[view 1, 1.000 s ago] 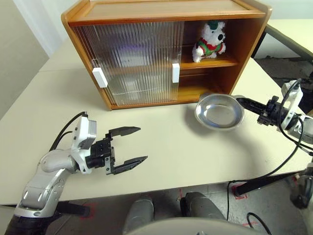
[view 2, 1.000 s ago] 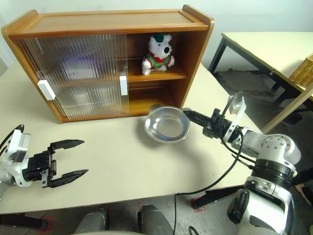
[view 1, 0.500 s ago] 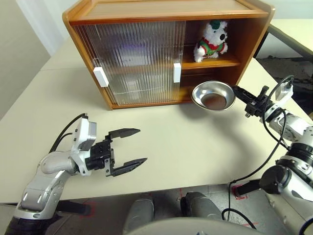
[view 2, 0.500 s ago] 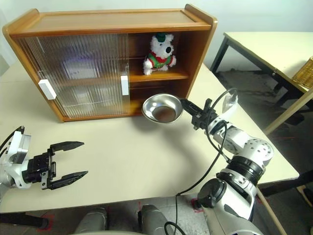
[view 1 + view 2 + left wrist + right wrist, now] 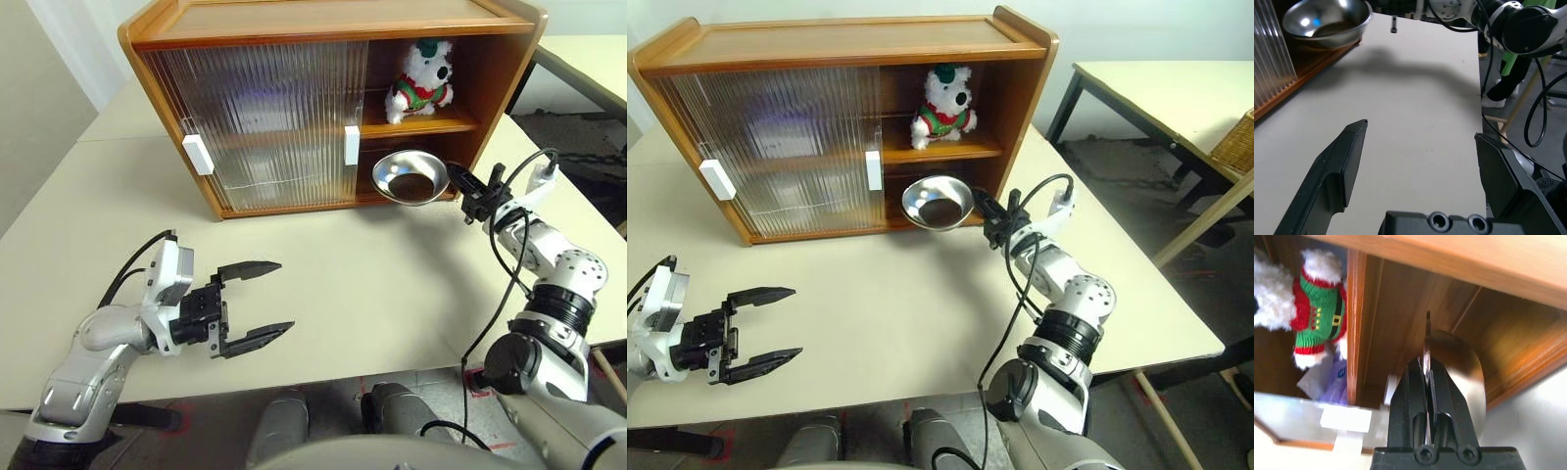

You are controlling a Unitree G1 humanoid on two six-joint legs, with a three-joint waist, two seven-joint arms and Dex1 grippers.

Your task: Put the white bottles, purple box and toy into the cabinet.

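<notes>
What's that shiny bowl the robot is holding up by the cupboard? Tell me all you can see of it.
The bowl is round, shallow, polished silver metal, mirror-bright inside, and looks empty. The right gripper pinches its thin rim between shut black fingers, holding it off the table, nearly level, at the open lower shelf of the wooden cabinet, below the plush toy. Nothing else appears to touch it.

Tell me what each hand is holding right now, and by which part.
The right hand pinches the metal bowl by its rim, at the open lower shelf of the cabinet. The left hand is open and holds nothing.
</notes>
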